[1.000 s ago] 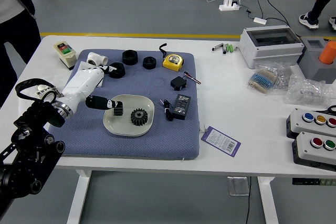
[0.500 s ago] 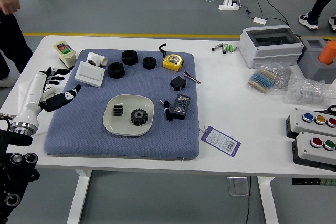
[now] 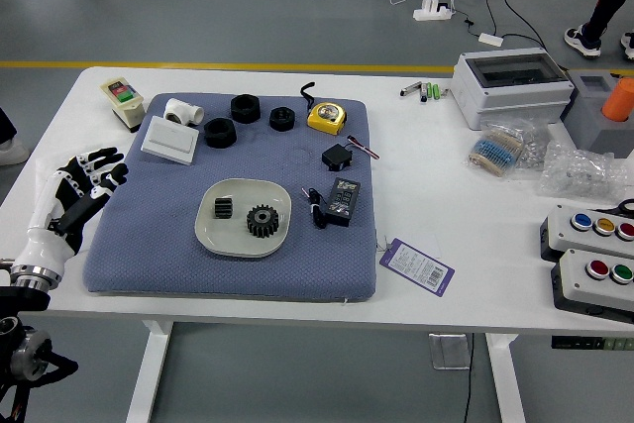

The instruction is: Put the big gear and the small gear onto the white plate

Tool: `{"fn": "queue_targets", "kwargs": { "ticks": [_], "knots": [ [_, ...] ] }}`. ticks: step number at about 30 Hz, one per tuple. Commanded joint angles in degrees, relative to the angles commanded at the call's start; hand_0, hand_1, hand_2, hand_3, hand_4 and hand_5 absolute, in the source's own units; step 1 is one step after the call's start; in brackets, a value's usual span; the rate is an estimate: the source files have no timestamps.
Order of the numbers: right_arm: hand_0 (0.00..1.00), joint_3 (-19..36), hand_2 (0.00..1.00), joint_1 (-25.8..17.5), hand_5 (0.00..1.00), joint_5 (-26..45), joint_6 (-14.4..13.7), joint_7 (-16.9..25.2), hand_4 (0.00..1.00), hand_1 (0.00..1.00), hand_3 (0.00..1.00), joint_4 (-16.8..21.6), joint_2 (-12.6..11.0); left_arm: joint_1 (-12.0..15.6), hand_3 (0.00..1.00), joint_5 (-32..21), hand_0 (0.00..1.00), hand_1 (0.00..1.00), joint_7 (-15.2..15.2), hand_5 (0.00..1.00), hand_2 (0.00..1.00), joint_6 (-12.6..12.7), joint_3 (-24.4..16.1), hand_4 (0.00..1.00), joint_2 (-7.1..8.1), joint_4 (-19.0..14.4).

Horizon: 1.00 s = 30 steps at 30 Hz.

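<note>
My left hand (image 3: pixel 91 185) is over the table's left edge, beside the blue mat, with its fingers relaxed and nothing held. The white plate (image 3: pixel 244 248) lies on the mat. On it are two dark gears: the big gear (image 3: pixel 263 221) lies flat with its teeth showing on the right side, and the small gear (image 3: pixel 223 208) sits on the left side, seen as a ribbed block. The two gears are apart. My right hand is out of view.
Around the plate on the mat (image 3: pixel 149 255) are a white switch panel (image 3: pixel 170 140), black rolls (image 3: pixel 220 133), a yellow tape measure (image 3: pixel 326 117) and a black power adapter (image 3: pixel 342 202). Button boxes (image 3: pixel 594 279) and a white case (image 3: pixel 510 86) stand at the right.
My left hand has drawn back from the plate to the left, uncovering the small gear and the switch panel. The person at the upper left has mostly moved out of view.
</note>
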Motion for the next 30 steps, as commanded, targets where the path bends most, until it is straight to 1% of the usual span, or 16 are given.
{"fn": "queue_targets", "kwargs": {
  "ticks": [4, 5, 6, 10, 11, 13, 16, 17, 22, 23, 30],
  "knots": [
    [0.660, 0.2, 0.739, 0.0, 0.675, -0.1, 0.0, 0.0, 0.790, 0.674, 0.567, 0.0, 0.0, 0.0, 0.806, -2.0, 0.779, 0.778, 1.1, 0.646, 0.852, -1.6, 0.2, 0.906, -0.48, 0.0],
    [0.661, 0.3, 0.739, 0.0, 0.675, -0.1, 0.0, 0.0, 0.790, 0.675, 0.568, 0.0, 0.0, -0.1, 0.821, -2.5, 0.801, 0.794, 1.5, 0.730, 0.860, -1.9, 0.3, 0.911, -0.47, 0.1],
    [0.661, 0.5, 0.739, 0.1, 0.675, -0.2, 0.0, 0.0, 0.790, 0.675, 0.568, 0.0, -0.1, -0.2, 0.821, -2.9, 0.801, 0.794, 2.3, 0.730, 0.860, -2.3, 0.6, 0.911, -0.38, 0.1],
    [0.661, 0.5, 0.739, 0.3, 0.675, -0.2, 0.0, 0.0, 0.790, 0.675, 0.568, 0.0, -0.1, -0.5, 0.821, -3.4, 0.801, 0.794, 3.6, 0.730, 0.860, -3.5, 1.0, 0.911, -0.10, 0.3],
    [0.660, 0.5, 0.739, 0.4, 0.675, -0.2, 0.0, 0.1, 0.791, 0.674, 0.568, 0.0, -0.2, -0.6, 0.842, -3.5, 0.806, 0.798, 3.9, 0.773, 0.858, -3.7, 1.0, 0.915, -0.06, 0.3],
    [0.660, 0.6, 0.739, 0.4, 0.675, -0.3, 0.0, 0.0, 0.791, 0.674, 0.568, 0.0, -0.2, -0.6, 0.842, -3.3, 0.806, 0.798, 4.7, 0.773, 0.858, -4.0, 0.9, 0.915, -0.03, 0.3],
    [0.660, 0.6, 0.739, 0.5, 0.675, -0.3, 0.0, 0.0, 0.791, 0.674, 0.568, 0.0, -0.2, -0.5, 0.842, -2.3, 0.806, 0.798, 5.4, 0.773, 0.858, -3.9, 0.7, 0.915, -0.02, 0.3],
    [0.661, 0.6, 0.740, 0.5, 0.674, -0.3, 0.0, 0.1, 0.791, 0.674, 0.568, 0.0, -0.2, -0.5, 0.844, -2.0, 0.844, 0.855, 5.4, 0.804, 0.873, -3.8, 0.6, 0.917, -0.02, 0.2],
    [0.661, 0.6, 0.740, 0.6, 0.674, -0.2, -0.1, 0.1, 0.791, 0.674, 0.568, 0.0, -0.2, -0.5, 0.844, -0.3, 0.844, 0.855, 5.6, 0.804, 0.873, -3.3, 0.3, 0.917, -0.20, 0.1],
    [0.661, 0.7, 0.740, 0.6, 0.674, -0.3, -0.1, 0.1, 0.791, 0.674, 0.568, 0.0, -0.2, -0.5, 0.848, -0.3, 0.861, 0.863, 5.6, 0.816, 0.894, -3.3, 0.3, 0.926, -0.26, 0.1],
    [0.660, 0.6, 0.740, 0.7, 0.674, -0.2, -0.1, 0.1, 0.791, 0.675, 0.568, 0.0, -0.2, -0.4, 0.853, -0.3, 0.866, 0.871, 5.6, 0.825, 0.900, -2.7, 0.2, 0.921, -0.47, 0.2]
  ]
}}
